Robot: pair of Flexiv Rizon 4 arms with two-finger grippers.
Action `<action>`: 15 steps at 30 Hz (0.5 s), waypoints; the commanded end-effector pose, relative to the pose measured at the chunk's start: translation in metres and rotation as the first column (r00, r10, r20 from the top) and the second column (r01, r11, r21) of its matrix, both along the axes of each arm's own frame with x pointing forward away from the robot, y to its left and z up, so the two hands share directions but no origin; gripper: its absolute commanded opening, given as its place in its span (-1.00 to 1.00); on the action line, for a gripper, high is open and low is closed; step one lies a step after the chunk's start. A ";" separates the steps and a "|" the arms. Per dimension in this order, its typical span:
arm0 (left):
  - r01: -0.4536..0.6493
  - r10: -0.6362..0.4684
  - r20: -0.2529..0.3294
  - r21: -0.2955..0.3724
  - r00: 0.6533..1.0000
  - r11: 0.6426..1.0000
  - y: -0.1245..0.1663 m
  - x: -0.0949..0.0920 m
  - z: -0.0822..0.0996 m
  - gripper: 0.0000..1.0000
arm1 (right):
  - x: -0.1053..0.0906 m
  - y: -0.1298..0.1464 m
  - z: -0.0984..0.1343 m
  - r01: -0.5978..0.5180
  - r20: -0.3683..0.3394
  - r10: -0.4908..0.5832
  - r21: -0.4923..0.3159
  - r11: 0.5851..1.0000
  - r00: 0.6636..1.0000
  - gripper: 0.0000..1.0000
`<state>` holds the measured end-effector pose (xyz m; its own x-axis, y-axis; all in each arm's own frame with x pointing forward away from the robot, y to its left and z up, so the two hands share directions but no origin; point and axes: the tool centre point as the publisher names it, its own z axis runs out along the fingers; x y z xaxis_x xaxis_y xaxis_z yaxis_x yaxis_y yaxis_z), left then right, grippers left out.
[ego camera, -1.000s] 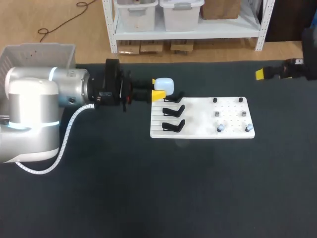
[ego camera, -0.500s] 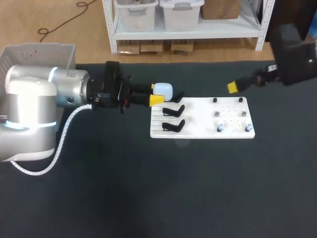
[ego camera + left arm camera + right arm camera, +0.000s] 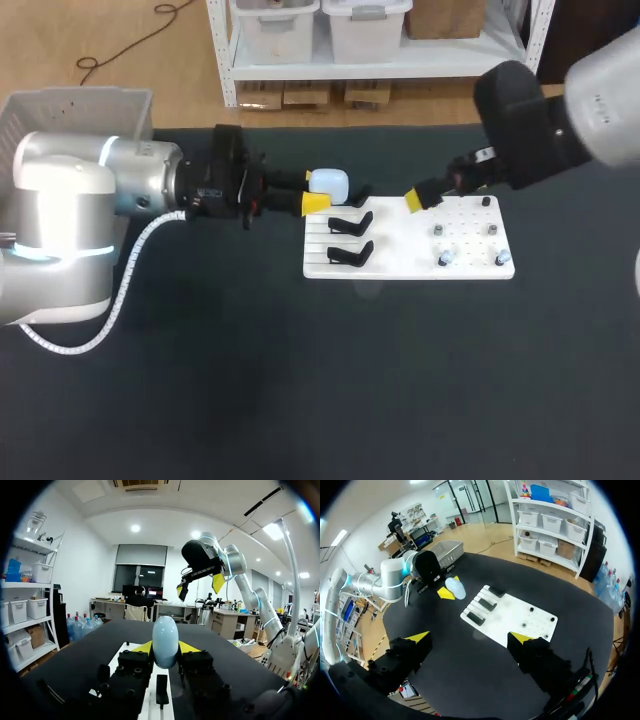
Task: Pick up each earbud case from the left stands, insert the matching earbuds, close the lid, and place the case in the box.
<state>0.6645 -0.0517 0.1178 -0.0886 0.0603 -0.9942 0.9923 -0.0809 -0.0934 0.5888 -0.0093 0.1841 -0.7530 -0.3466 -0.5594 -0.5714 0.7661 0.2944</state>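
A pale blue earbud case point(image 3: 330, 182) hangs just above the back stand of the white board point(image 3: 400, 265), with my left gripper point(image 3: 316, 192) shut on it. The left wrist view shows the case point(image 3: 165, 640) upright between the gripper's point(image 3: 165, 649) yellow tips. Two empty black stands point(image 3: 350, 222) point(image 3: 350, 253) sit on the board's left part. Small earbuds point(image 3: 445, 258) point(image 3: 500, 259) rest on pegs at its right. My right gripper point(image 3: 420, 198) hovers over the board's middle; its own view shows the gripper point(image 3: 470, 642) open and empty, high above the board point(image 3: 520, 622) and the case point(image 3: 455, 587).
A light grey basket point(image 3: 80, 105) stands at the table's far left corner, behind my left arm. Dark table surface point(image 3: 350, 380) stretches in front of the board. Several small black pegs point(image 3: 433, 203) stick up from the board's right half.
My right arm has swung in from the far right edge to above the board's middle. The left gripper with the case has shifted only slightly.
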 end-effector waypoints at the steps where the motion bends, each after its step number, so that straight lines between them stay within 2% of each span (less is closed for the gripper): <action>1: -0.005 0.005 0.004 -0.012 1.000 1.000 0.000 0.002 -0.003 -1.00 | 0.001 0.015 -0.003 0.005 -0.021 -0.005 -0.010 1.000 1.000 1.00; 8: -0.005 0.005 0.008 -0.027 1.000 1.000 0.000 0.001 -0.004 -1.00 | -0.001 0.040 -0.005 -0.029 -0.050 0.029 -0.005 1.000 0.998 1.00; 15: -0.006 0.007 0.011 -0.033 1.000 0.999 0.000 0.000 -0.006 -1.00 | -0.003 0.060 -0.006 -0.085 -0.035 0.083 -0.034 0.996 0.996 1.00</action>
<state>0.6651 -0.0515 0.1139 -0.0799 0.0311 -0.9963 0.9935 -0.0787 -0.0822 0.5794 0.0424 0.1785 -0.7370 -0.4174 -0.5316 -0.6223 0.7260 0.2927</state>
